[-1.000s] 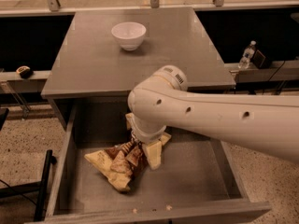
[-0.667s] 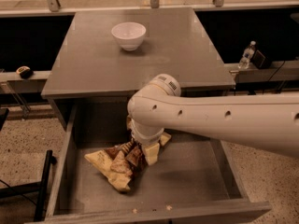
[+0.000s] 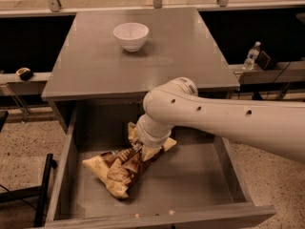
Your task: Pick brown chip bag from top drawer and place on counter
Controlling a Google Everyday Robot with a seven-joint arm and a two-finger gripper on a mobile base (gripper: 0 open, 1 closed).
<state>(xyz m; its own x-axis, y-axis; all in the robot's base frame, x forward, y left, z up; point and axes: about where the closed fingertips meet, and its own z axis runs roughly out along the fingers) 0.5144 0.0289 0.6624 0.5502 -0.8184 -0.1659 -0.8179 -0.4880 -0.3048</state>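
Observation:
The brown chip bag [image 3: 119,168] lies crumpled on the grey bottom of the open top drawer [image 3: 190,180], left of middle, with its pale ends showing. My gripper [image 3: 142,149] is down inside the drawer at the bag's upper right end, touching it, and is mostly hidden under my white wrist [image 3: 152,128]. My white arm [image 3: 228,118] reaches in from the right, across the drawer's back. The grey counter [image 3: 181,51] lies above and behind the drawer.
A white bowl [image 3: 131,35] stands on the counter at the back left. A water bottle [image 3: 251,56] stands on a ledge to the right. A small dark object [image 3: 23,73] sits on the left ledge. The drawer's side walls [image 3: 64,175] flank the bag.
My arm's elbow has shifted slightly lower and to the right. The wrist and the bag stay in nearly the same place.

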